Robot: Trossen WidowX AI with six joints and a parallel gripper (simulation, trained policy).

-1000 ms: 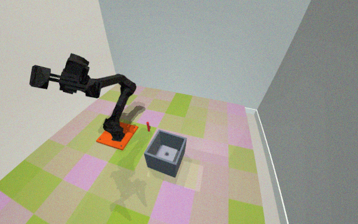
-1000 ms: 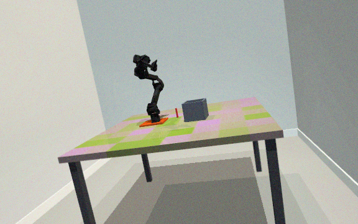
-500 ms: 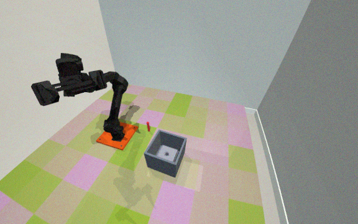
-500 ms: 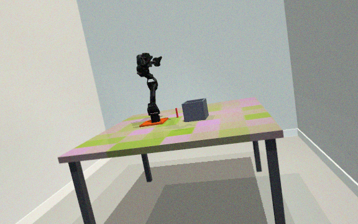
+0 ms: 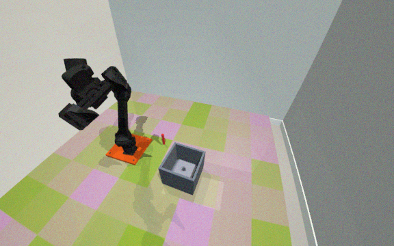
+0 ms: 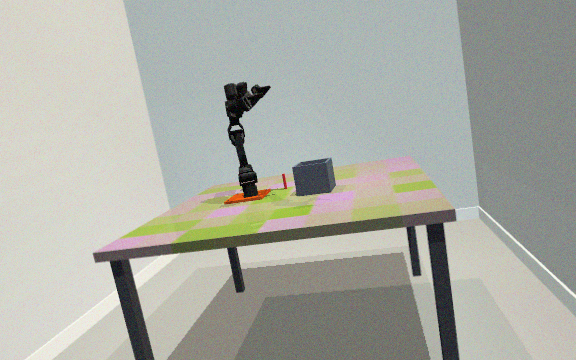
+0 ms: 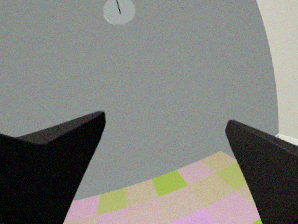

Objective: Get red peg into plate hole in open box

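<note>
"What can be seen beneath everything?"

"A table (image 5: 232,130) (image 6: 378,200) (image 7: 200,190), by which a patchwork of green, pink and tan squares is shown; it is held up by dark legs (image 6: 443,290)."

"And around it?"

"The room is enclosed by a cream wall (image 5: 29,51) (image 6: 43,125), a blue-grey wall (image 5: 217,51) (image 6: 368,90) and a darker grey wall (image 5: 364,119) (image 6: 538,125), along whose foot a pale skirting board (image 5: 299,181) (image 6: 528,250) is run."

"The floor?"

"Broad shadows are cast on it under the table."

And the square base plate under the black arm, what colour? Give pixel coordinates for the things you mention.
Orange (image 5: 117,158) (image 6: 233,201), clearest in the top view.
</note>
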